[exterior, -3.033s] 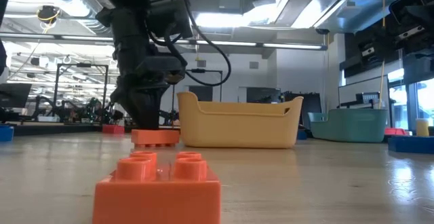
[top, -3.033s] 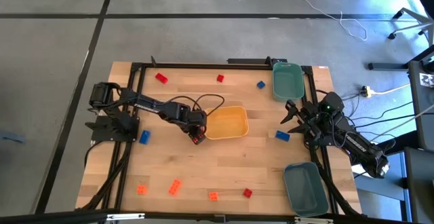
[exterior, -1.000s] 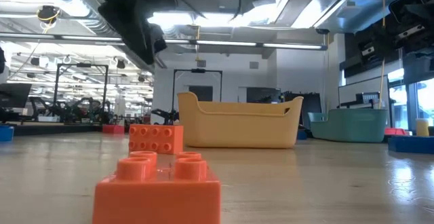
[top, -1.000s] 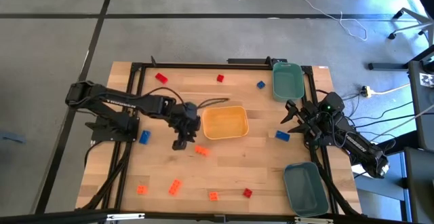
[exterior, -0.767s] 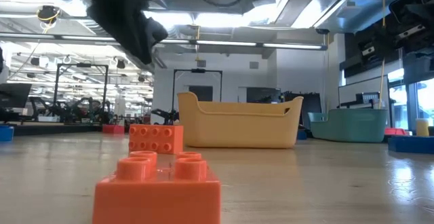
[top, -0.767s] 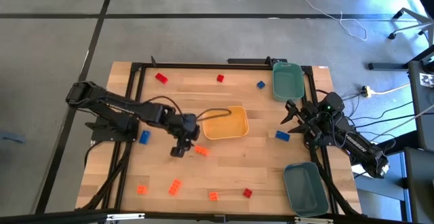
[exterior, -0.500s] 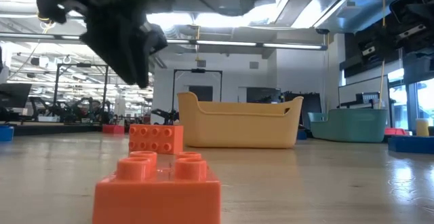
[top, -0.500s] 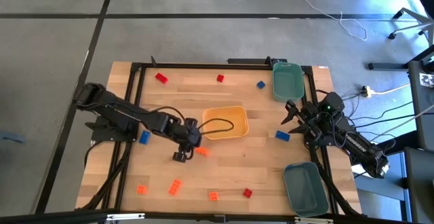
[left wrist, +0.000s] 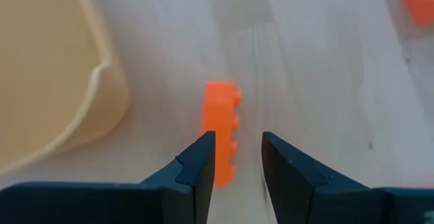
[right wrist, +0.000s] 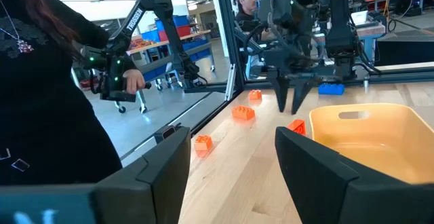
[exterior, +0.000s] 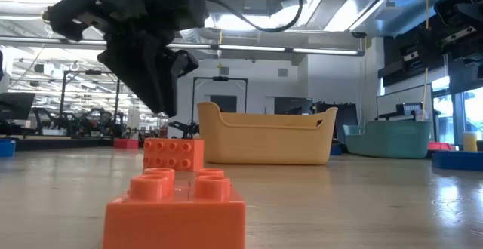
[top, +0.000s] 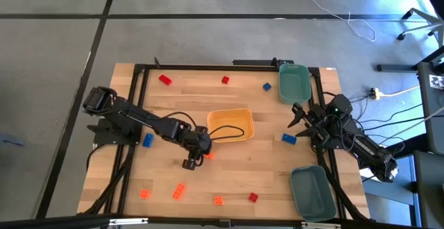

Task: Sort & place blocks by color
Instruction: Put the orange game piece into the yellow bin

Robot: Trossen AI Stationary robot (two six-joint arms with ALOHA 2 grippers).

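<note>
1. Orange block (top: 207, 155) lies on the wood just beside the yellow tray (top: 244, 133), outside it. Nothing visible in the tray, and both teal bins (top: 294, 83) (top: 311, 191) look empty, so by my read sorting has barely begun.
2. Loose on the table (top: 229, 173): red blocks at the far edge (top: 165, 80) (top: 225, 80), blue ones (top: 266, 87) (top: 288, 139) (top: 147, 140), and a near row of orange (top: 145, 193) (top: 179, 191) (top: 218, 200) plus one red (top: 253, 197). All unsorted.
3. Left gripper (left wrist: 239, 157) hangs above the orange block (left wrist: 220, 141): jaws part-open, one finger (left wrist: 198, 166) overlapping the block in the wrist view, the other clear of it. Holds nothing; low view shows it above the block (exterior: 173, 155), not touching.
4. Right gripper (right wrist: 234, 157) is parked at the right table edge near the blue block, jaws apart, empty.
5. Likely next step: lower and close on the orange block, but the jaws look offset to one side of it, so they probably need recentring first.
</note>
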